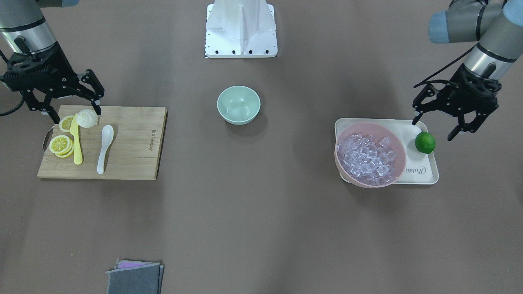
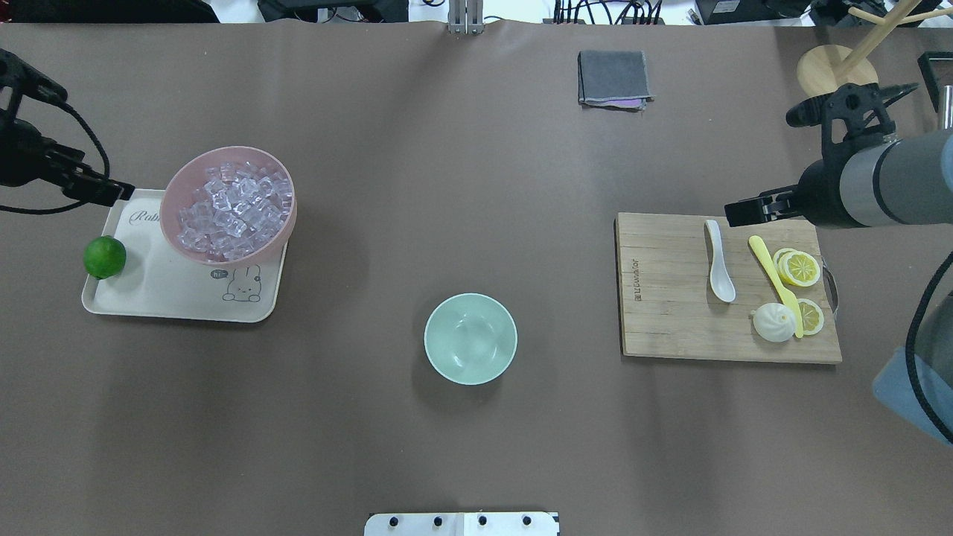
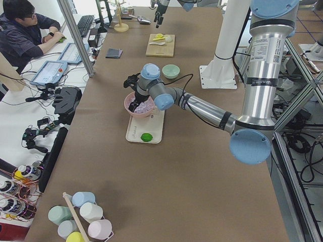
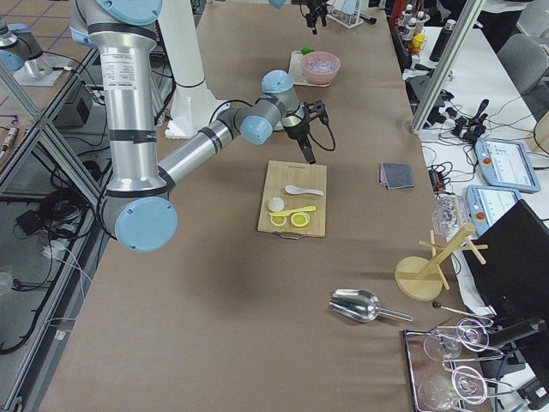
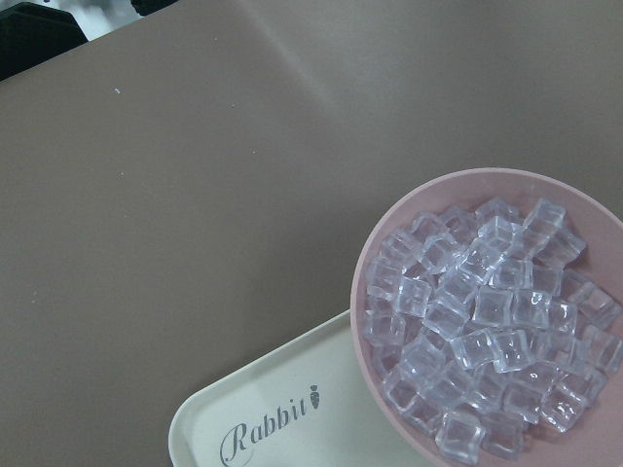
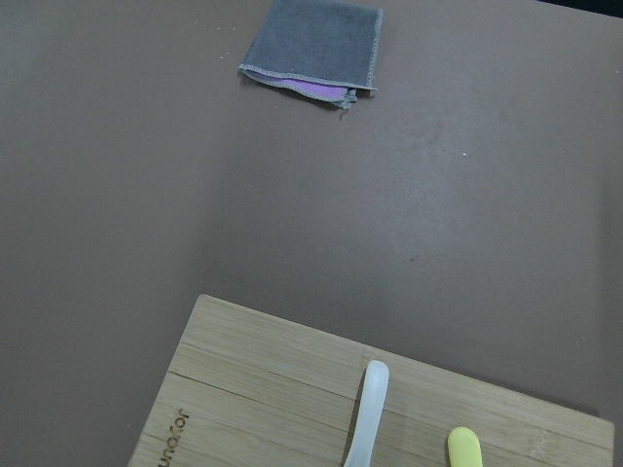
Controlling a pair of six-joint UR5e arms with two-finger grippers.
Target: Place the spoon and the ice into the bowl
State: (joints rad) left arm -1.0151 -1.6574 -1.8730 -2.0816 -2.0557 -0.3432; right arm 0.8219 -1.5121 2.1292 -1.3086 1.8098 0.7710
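The white spoon (image 1: 104, 148) lies on a wooden cutting board (image 1: 135, 143), and also shows in the overhead view (image 2: 718, 262) and the right wrist view (image 6: 365, 413). The mint-green bowl (image 1: 238, 104) stands empty mid-table (image 2: 470, 339). Clear ice cubes (image 1: 367, 157) fill a pink bowl (image 1: 398, 141), and also show in the left wrist view (image 5: 487, 321). My right gripper (image 1: 77, 115) is open and empty above the board's corner beside the bun. My left gripper (image 1: 433, 130) is open and empty above the tray's corner, beside the pink bowl.
The pink bowl and a green lime (image 1: 425, 142) sit on a cream tray (image 1: 425, 171). A yellow knife (image 1: 76, 143), lemon slices (image 1: 60, 143) and a white bun (image 1: 88, 117) share the board. A folded grey cloth (image 1: 135, 277) lies by the operators' edge. The white robot base (image 1: 241, 28) stands behind the bowl.
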